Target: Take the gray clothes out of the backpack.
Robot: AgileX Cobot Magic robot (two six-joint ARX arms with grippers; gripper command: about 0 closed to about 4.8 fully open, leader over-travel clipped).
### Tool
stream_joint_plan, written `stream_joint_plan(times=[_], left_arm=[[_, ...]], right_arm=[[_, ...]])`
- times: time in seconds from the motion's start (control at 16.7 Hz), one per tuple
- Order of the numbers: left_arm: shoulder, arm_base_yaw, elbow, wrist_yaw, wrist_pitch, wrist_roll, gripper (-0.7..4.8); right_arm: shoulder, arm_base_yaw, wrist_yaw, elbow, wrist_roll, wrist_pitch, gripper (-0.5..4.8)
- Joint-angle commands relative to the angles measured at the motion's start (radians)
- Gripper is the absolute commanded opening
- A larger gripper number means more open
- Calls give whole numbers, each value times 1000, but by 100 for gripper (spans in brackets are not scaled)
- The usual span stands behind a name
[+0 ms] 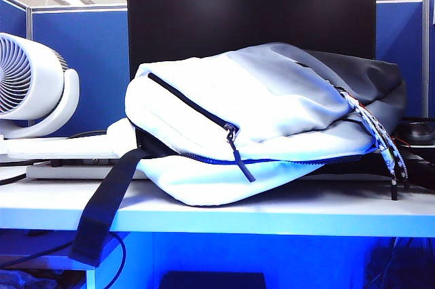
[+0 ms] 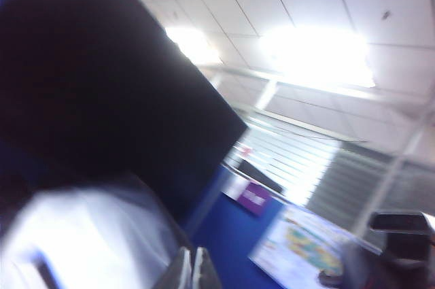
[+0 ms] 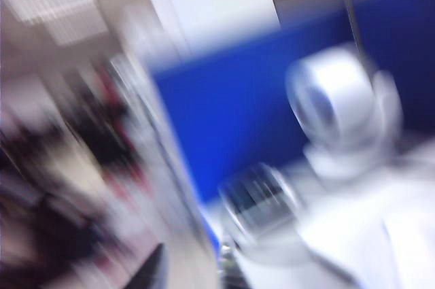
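Backpack (image 1: 258, 119) lay zipped on the counter (image 1: 272, 217). Left gripper (image 2: 192, 268) jaws closed, empty; right gripper (image 3: 183, 268) blurred, jaws opening. Blind reaching perhaps risked snagging the strap (image 1: 105, 200).

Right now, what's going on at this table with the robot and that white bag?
Nothing is being handled yet. The backpack lies on its side on the table, front zipper closed, black strap hanging over the edge, a white fan beside it. No gray clothes show. Neither arm appears over the table; the left gripper is shut, the right one opening.
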Motion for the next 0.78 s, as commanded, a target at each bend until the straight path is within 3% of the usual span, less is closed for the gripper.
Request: stream_joint_plan(times=[0.06, 0.18, 0.24, 0.3, 0.48, 0.78], left_arm=[[-3, 0, 3, -6, -24, 101, 27], [-3, 0, 3, -15, -89, 126, 27], [-3, 0, 3, -16, -127, 130, 27], [-3, 0, 3, -32, -169, 130, 27], [-3, 0, 3, -49, -227, 148, 27], [-3, 0, 3, -43, -227, 150, 27]], right_arm=[[182, 126, 302, 87, -288, -93, 261], [306, 186, 516, 119, -435, -91, 350], [365, 207, 610, 135, -533, -92, 447], [411, 222, 678, 145, -613, -93, 479], [539, 257, 843, 175, -761, -91, 479], [680, 248, 903, 221, -761, -96, 479]])
